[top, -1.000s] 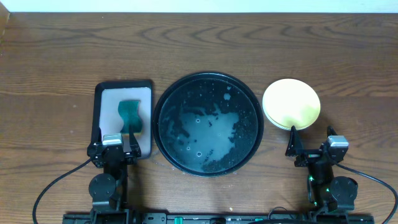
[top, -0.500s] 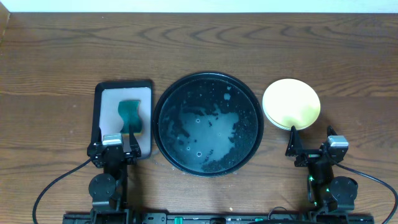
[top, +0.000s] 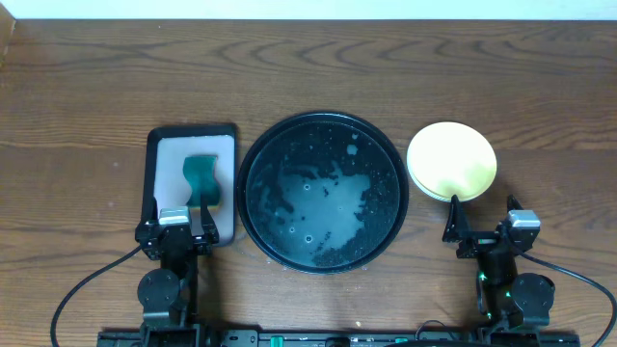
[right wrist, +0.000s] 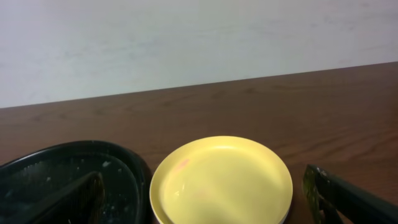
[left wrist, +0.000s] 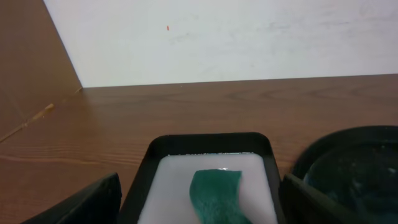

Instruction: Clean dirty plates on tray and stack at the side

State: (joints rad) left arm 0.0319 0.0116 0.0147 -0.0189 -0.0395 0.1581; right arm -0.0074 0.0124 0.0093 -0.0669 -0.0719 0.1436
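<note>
Lying just ahead of the spread right pincer [top: 480,220], the plates [top: 451,159] are sitting stacked, yellow uppermost, off the tray [top: 280,159]; the left pincer [top: 177,220], also spread, is sitting much farther from them.

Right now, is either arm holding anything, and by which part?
Nothing is held. Both stand open: the left gripper by the green sponge, the right gripper by the yellow plate.

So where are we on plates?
Done: round black tray holds no plates, only wet residue; yellow-topped plate stack sits to its right. In hand: nothing; left end effector and right end effector open, sponge in its small tray. Left: seemingly nothing.
</note>
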